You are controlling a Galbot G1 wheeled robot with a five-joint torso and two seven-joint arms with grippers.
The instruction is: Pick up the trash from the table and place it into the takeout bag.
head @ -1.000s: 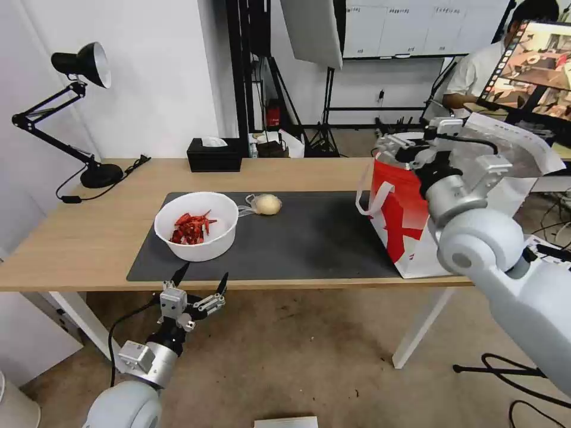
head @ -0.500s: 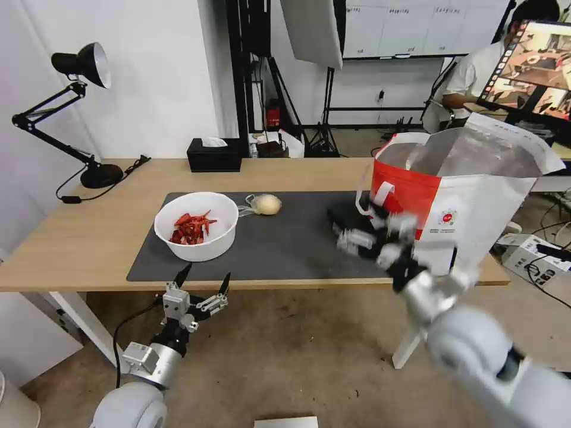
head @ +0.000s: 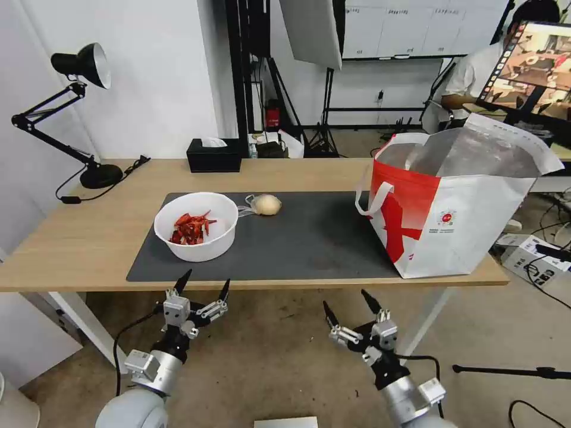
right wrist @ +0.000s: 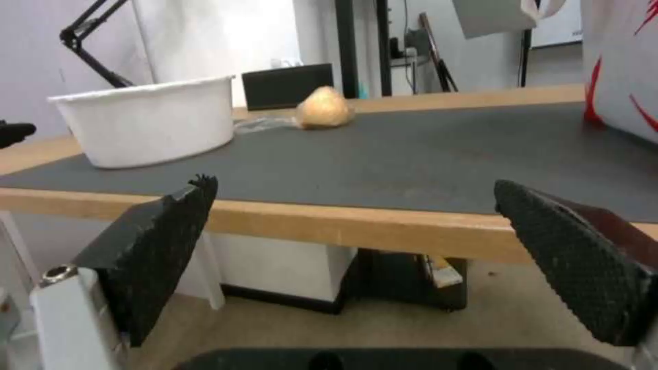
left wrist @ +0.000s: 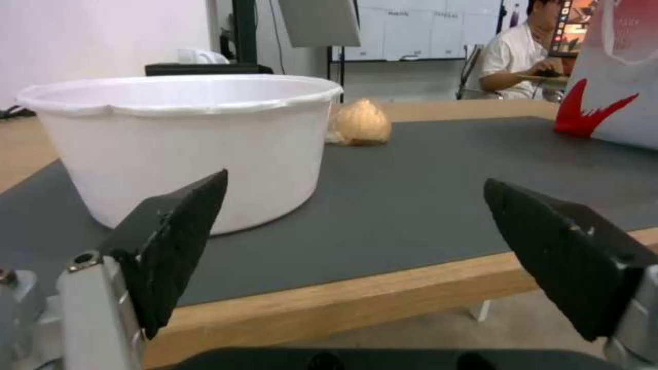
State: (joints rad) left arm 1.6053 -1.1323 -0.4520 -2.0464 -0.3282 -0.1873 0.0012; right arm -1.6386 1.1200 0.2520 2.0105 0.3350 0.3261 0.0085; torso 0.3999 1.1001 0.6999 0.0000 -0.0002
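Both my hands hang spread and empty below the desk's (head: pixel 77 249) front edge, left hand (head: pixel 201 283) facing the white bowl of red shells (head: pixel 196 226), right hand (head: pixel 352 304) nearer the takeout bag (head: pixel 458 208), with the bagged bun (head: pixel 266 204) waiting on the grey mat (head: pixel 297 238).

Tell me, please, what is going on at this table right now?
The robot is clearing trash into the takeout bag, which stands open at the right end of the table. Nothing is held at this moment: the left tool and right tool both hang open below the table's front edge. The white bowl of red shells and the bagged bun sit on the dark mat.
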